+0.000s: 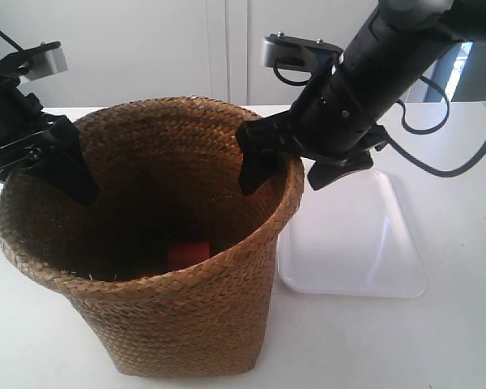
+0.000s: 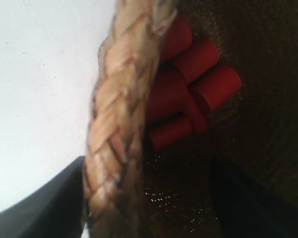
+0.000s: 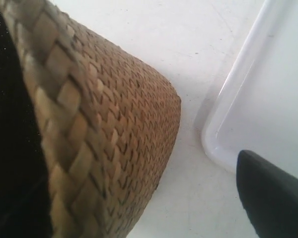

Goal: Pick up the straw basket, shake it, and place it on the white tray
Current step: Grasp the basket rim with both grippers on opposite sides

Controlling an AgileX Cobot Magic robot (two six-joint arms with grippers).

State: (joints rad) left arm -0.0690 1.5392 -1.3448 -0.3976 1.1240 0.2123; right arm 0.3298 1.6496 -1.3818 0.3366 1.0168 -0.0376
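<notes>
1. The basket (image 1: pixel 170 324) stands upright on the counter (image 1: pixel 437 340), toward the side nearest the exterior camera. It looks not yet lifted.
2. The tray (image 1: pixel 356 243) lies flat just beside it. The right wrist view shows a narrow strip of bare counter between the basket's base and the tray's rim. I judge that closeness keeps the carry short.
3. My left end effector (image 2: pixel 149 208) straddles the rim on the side away from the tray, one finger inside and one outside. It is released, with the jaws wide of the weave.
4. My right end effector (image 1: pixel 298 172) straddles the opposite rim, on the tray side, and is also released. Only its outer finger (image 3: pixel 273 198) shows clearly at the wrist.
5. Opposite holds should keep the basket level when shaken.
6. Red cylinders (image 2: pixel 208 84) lie loose on the basket's floor. I expect them to rattle, so both grips must clench firmly on the rim first.
</notes>
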